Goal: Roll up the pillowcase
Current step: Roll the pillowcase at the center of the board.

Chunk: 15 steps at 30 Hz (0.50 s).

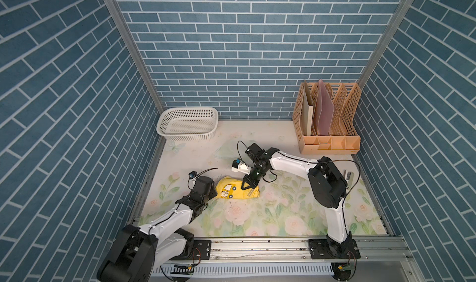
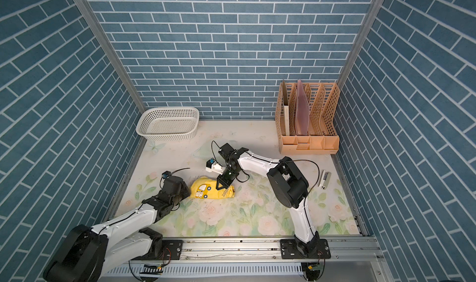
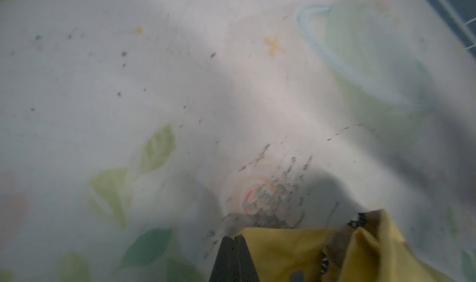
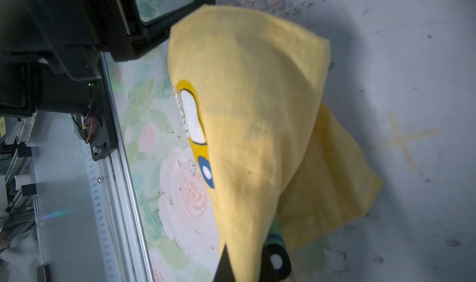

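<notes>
The pillowcase (image 1: 233, 190) (image 2: 206, 190) is a bunched yellow bundle with a cartoon car print, lying mid-table on the floral covering. My right gripper (image 1: 246, 186) (image 2: 222, 186) comes down on its right part. In the right wrist view the right gripper (image 4: 244, 262) is shut on a fold of the pillowcase (image 4: 257, 100), which hangs between the fingers. My left arm's wrist (image 1: 203, 188) sits at the bundle's left end and hides the fingers from above. In the left wrist view the left gripper (image 3: 233, 238) is shut, fingers pressed together. The pillowcase (image 3: 283, 252) touches its tip; a pinched edge does not show.
A white perforated basket (image 1: 186, 125) (image 2: 167, 125) stands at the back left. A tan file organizer (image 1: 328, 121) (image 2: 307, 118) with folders stands at the back right. A small stapler-like object (image 1: 348, 177) (image 2: 325, 179) lies by the right wall. Metal rails run along the front edge.
</notes>
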### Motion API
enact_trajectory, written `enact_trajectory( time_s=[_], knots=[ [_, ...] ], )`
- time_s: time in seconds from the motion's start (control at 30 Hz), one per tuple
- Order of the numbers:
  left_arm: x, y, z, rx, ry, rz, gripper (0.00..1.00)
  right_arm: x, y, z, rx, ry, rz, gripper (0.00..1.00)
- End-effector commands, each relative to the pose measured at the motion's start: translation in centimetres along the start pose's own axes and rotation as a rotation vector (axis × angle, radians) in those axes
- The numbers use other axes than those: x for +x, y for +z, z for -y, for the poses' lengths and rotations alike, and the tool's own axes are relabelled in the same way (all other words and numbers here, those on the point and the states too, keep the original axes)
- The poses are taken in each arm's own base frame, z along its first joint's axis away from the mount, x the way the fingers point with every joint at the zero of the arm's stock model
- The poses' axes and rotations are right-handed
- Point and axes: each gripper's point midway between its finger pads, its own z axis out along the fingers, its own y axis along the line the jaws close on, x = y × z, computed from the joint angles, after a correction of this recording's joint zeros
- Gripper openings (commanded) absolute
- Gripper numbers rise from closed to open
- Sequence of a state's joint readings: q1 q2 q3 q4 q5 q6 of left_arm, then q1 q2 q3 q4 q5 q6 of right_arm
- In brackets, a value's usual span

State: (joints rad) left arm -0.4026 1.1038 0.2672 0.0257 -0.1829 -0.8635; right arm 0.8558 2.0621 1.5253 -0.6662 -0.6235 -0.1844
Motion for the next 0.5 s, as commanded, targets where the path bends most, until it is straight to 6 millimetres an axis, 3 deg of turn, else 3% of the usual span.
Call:
enact_trajectory(
  time_s=[0.0, 0.27, 0.47],
  knots=[
    [0.8, 0.2, -2.2, -0.087, -0.023, -0.009, 0.0, -0.1, 0.1, -0.2, 0.0, -0.037, 0.003, 0.0],
    [1.3, 2.2, 0.1, 0.0, 0.013, -0.054, 0.0, 1.3, 0.7, -0.3, -0.01, -0.037, -0.013, 0.0],
    [1.2, 1.2, 1.6, 0.08, 0.026, -0.04, 0.0, 1.4, 0.4, 0.1, 0.018, -0.037, 0.001, 0.0]
  ],
)
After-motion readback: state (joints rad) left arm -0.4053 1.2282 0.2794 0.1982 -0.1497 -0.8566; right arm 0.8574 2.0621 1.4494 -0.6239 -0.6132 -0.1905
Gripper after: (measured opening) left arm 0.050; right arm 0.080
